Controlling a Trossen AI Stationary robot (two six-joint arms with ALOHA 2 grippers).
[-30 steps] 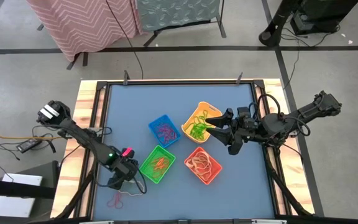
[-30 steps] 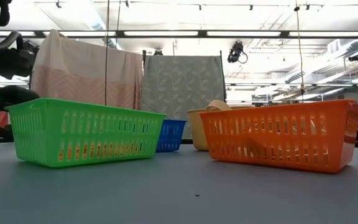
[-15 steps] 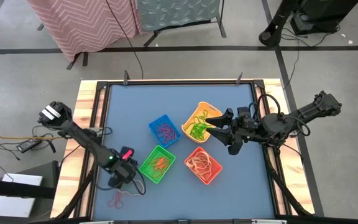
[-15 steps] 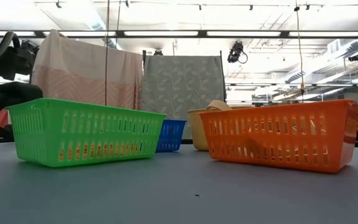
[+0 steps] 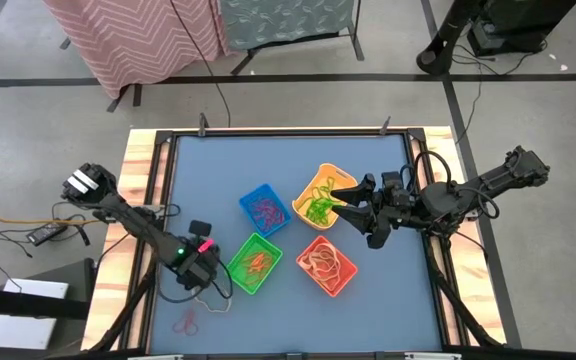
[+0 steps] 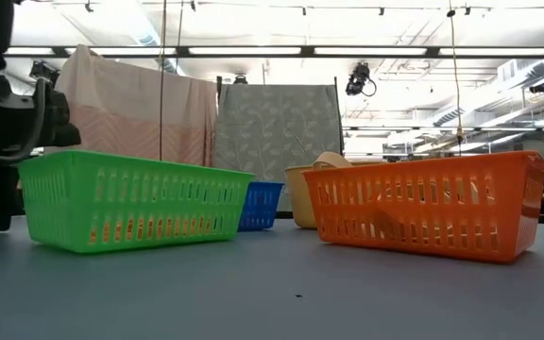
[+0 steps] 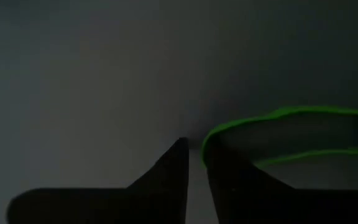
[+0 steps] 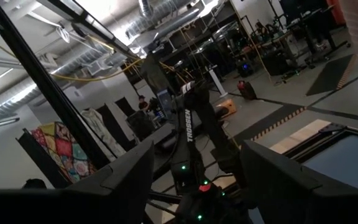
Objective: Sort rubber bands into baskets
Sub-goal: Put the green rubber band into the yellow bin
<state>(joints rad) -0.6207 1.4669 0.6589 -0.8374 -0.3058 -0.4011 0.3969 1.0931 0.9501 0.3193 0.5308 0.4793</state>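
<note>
Now the left fingers [image 7: 194,168] pinch a thin pale rubber band [image 7: 278,115]; right fingers [image 5: 348,208] wide.

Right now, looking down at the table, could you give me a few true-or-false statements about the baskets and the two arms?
1. Four baskets sit on the table. True.
2. The left gripper is beside the green basket. True.
3. The orange basket is empty. False: it holds pale rubber bands.
4. The right gripper is over the blue basket. False: it hangs at the yellow basket.
5. A loose red rubber band lies on the table. True.
</note>
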